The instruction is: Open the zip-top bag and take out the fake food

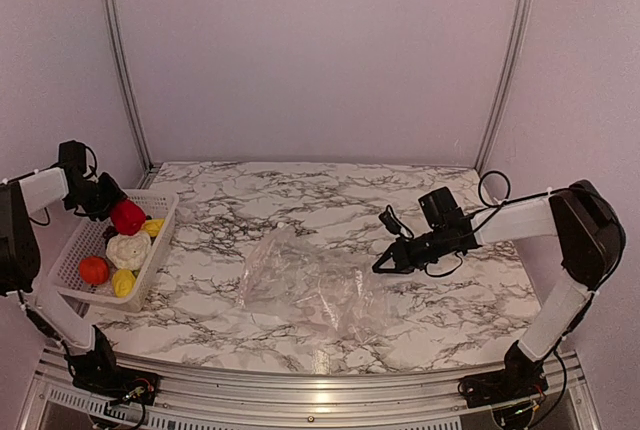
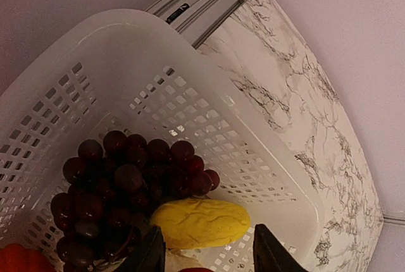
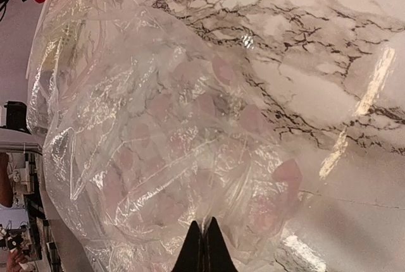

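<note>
Top view: a clear, crinkly zip-top bag [image 1: 305, 285] lies flat in the middle of the desk [image 1: 300, 190], apparently emptied. The left end effector [image 1: 118, 212] grasps a pink-red toy piece [image 1: 127, 217] above a white lattice basket [image 1: 158, 245], seemingly to drop it among the fake food [image 1: 128, 250] there.

Left wrist view: dark purple grapes [image 2: 120, 190] and a yellow oblong piece [image 2: 199, 222] lie in the basket.

Right wrist view: the right end effector [image 3: 202, 247] is clenched at the bag, perhaps to steady it. Whether it pinches the film is unclear.

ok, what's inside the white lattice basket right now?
Visible: dark purple grapes, a yellow oblong piece, white cauliflower, an orange-red round fruit, a second yellow piece. The red piece at the far end and the pile itself cover whatever lies beneath.
</note>
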### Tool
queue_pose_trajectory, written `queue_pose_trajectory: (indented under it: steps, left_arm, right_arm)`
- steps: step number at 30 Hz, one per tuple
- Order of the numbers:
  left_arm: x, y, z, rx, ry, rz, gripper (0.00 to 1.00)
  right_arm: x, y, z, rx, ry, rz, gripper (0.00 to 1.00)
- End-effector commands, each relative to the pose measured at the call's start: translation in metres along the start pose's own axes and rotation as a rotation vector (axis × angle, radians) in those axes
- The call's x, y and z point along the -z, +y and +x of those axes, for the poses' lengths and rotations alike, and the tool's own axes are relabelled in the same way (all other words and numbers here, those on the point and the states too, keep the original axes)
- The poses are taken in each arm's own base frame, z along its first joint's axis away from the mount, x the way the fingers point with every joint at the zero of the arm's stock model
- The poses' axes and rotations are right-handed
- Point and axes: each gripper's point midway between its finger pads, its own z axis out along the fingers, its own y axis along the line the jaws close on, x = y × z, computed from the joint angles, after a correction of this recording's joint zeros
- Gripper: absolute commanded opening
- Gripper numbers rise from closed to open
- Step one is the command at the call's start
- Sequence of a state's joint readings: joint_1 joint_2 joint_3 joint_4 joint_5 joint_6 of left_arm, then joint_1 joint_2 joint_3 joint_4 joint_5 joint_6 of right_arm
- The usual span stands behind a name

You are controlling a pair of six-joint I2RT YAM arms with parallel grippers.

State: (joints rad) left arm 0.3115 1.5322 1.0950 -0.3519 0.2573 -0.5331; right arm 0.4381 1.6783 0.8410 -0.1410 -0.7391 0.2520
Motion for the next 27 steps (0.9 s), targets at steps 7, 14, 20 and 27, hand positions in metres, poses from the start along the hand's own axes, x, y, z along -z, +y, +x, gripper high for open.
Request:
queue_pose_trajectory:
  steps: [7,14,20,27]
  left_arm:
    - [0.004,0.004,-0.021,0.006,0.002,0.058,0.86]
    - [0.050,-0.055,-0.022,-0.164,-0.059,0.219,0.93]
    - [0.054,-0.140,0.061,-0.332,0.078,0.497,0.93]
    - [0.023,-0.228,0.200,-0.498,0.367,0.728,0.93]
  right_arm:
    - [0.010,-0.001,-0.014,0.058,-0.010,0.055,0.00]
    - [0.017,0.008,-0.030,0.102,-0.050,0.056,0.00]
    - [0.020,0.020,-0.045,0.152,-0.070,0.036,0.00]
    - [0.019,0.037,-0.051,0.248,-0.071,0.029,0.00]
